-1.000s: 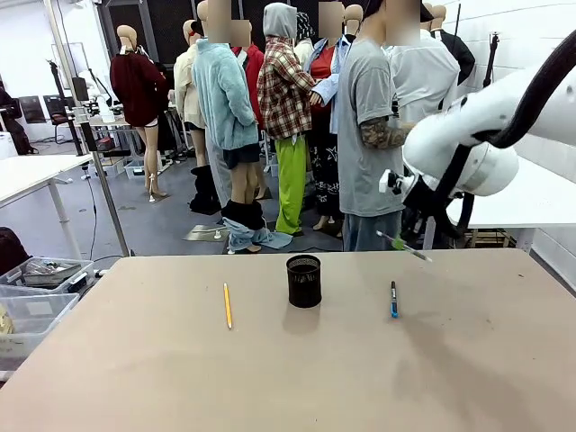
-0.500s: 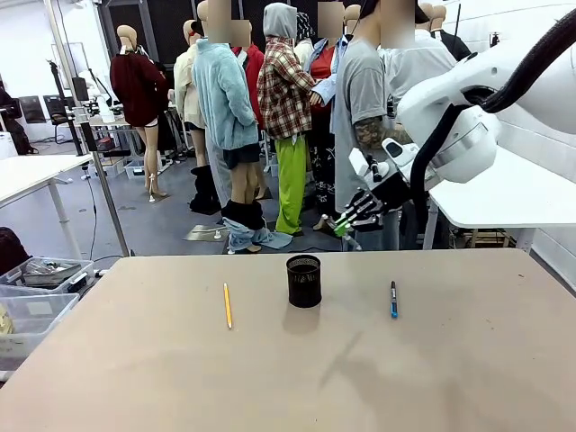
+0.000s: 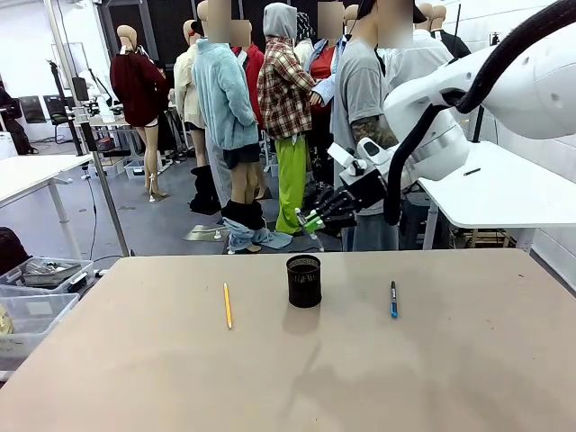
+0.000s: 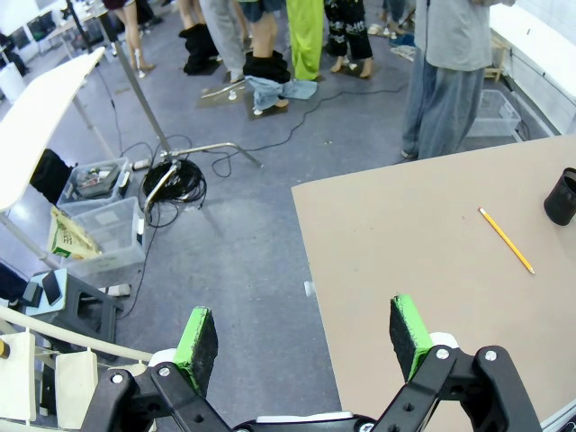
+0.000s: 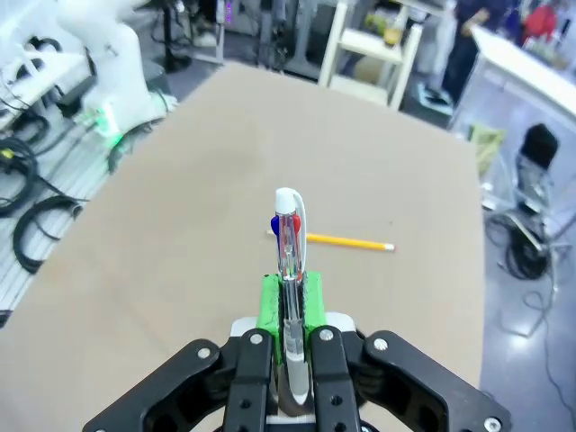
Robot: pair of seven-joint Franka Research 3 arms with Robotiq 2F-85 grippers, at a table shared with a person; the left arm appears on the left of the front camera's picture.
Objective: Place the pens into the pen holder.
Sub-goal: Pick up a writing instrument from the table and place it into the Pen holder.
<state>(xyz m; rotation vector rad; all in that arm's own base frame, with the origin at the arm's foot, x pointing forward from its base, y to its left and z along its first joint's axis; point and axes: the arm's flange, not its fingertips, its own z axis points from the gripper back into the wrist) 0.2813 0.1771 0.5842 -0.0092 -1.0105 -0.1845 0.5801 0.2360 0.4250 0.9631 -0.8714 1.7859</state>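
The left gripper (image 4: 306,333) hangs off the table's side over grey floor, its green pads (image 4: 197,334) spread wide with nothing between them. On the bare tan table (image 3: 270,378) lie a thin yellow pencil (image 3: 228,305) to the left and a blue-and-black pen (image 3: 393,299) to the right. Between them, well apart from both, the pen holder (image 3: 304,281), a small black mesh cup, stands upright. Above and just behind it the right gripper (image 3: 310,219) is pressed together on a clear-barrelled pen (image 5: 288,234) with a white clip and blue and red tabs. Beyond the far edge stands a person in a grey T-shirt (image 3: 364,99). Clear plastic bins (image 3: 36,279) sit at the left and a white table (image 3: 513,193) at the right.
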